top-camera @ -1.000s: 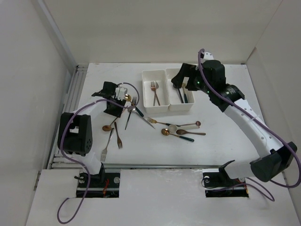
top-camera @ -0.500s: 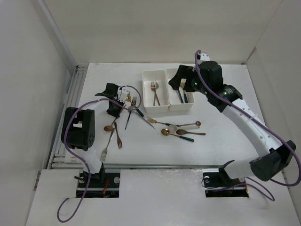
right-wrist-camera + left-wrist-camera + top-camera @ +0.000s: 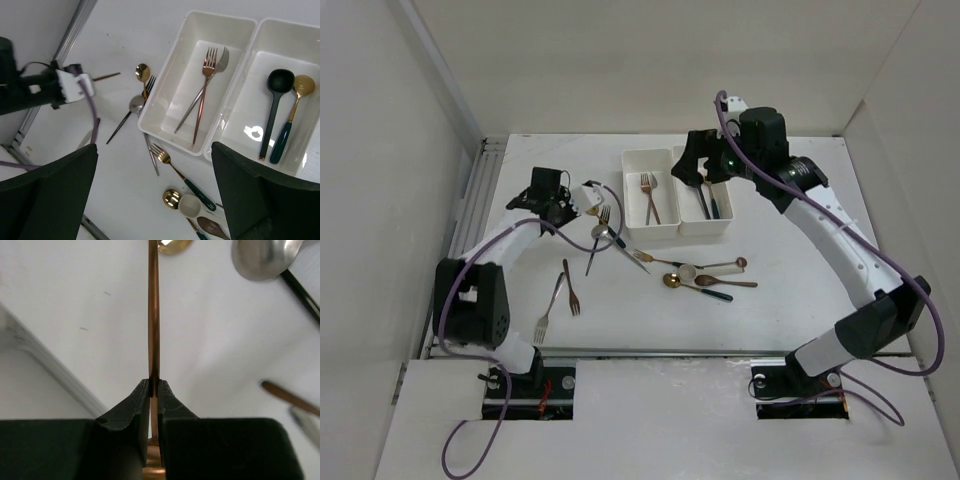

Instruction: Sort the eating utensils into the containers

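Note:
My left gripper (image 3: 154, 385) is shut on the thin handle of a copper spoon (image 3: 154, 315) and holds it above the table's left side (image 3: 560, 195). The handle sticks out past the wrist (image 3: 107, 76). Two joined white bins stand at the back. The left bin (image 3: 632, 215) holds two forks (image 3: 202, 90) and the right bin (image 3: 725, 228) holds two spoons (image 3: 280, 115). My right gripper (image 3: 155, 200) hangs open and empty above the bins (image 3: 705, 165). Several loose forks and spoons lie on the table in front of the bins.
A gold spoon (image 3: 592, 208), a fork (image 3: 605, 215) and a silver spoon (image 3: 598, 240) lie below the left gripper. Two forks (image 3: 558, 298) lie nearer the front. A cluster of spoons (image 3: 705, 280) sits mid-table. A metal rail (image 3: 470, 200) runs along the left edge.
The left gripper closed on the copper spoon that lay at the front left and lifted it up and back. The right arm shifted slightly left over the bins, still open.

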Action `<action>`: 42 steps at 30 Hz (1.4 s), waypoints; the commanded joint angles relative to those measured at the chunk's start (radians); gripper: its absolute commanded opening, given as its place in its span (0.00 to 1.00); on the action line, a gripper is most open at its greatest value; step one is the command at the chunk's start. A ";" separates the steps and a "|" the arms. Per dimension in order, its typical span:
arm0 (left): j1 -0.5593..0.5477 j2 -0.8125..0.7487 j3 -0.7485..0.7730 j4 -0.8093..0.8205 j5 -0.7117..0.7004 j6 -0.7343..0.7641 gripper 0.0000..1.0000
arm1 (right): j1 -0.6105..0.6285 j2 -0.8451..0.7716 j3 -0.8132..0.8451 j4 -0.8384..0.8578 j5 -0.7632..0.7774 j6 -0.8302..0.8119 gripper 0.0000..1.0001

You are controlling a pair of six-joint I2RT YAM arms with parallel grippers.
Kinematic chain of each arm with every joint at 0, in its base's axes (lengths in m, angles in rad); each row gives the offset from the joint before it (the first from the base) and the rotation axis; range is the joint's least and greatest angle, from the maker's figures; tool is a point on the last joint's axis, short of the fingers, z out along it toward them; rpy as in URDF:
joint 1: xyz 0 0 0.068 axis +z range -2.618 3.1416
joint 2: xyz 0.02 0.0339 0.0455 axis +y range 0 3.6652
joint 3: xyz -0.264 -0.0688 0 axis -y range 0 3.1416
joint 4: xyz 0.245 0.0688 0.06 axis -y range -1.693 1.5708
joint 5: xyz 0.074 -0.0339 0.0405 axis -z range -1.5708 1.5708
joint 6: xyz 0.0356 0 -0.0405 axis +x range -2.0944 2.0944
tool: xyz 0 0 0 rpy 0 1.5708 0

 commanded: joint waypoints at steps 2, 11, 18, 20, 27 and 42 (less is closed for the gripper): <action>-0.016 -0.213 -0.007 -0.021 0.146 0.502 0.00 | -0.053 0.048 0.110 -0.030 -0.199 -0.090 1.00; -0.120 -0.414 -0.098 0.028 0.365 1.161 0.00 | -0.013 0.305 0.441 -0.051 -0.451 -0.090 0.93; -0.214 -0.449 -0.059 0.075 0.428 1.297 0.00 | 0.137 0.447 0.492 -0.102 -0.496 -0.090 0.89; -0.223 -0.469 -0.069 0.087 0.441 1.326 0.00 | 0.159 0.457 0.469 -0.102 -0.485 -0.079 0.87; -0.223 -0.511 -0.119 0.106 0.471 1.313 0.00 | 0.173 0.430 0.362 -0.072 -0.438 -0.070 0.80; -0.223 -0.565 -0.176 0.186 0.509 1.245 0.00 | 0.193 0.419 0.283 -0.004 -0.493 -0.051 0.55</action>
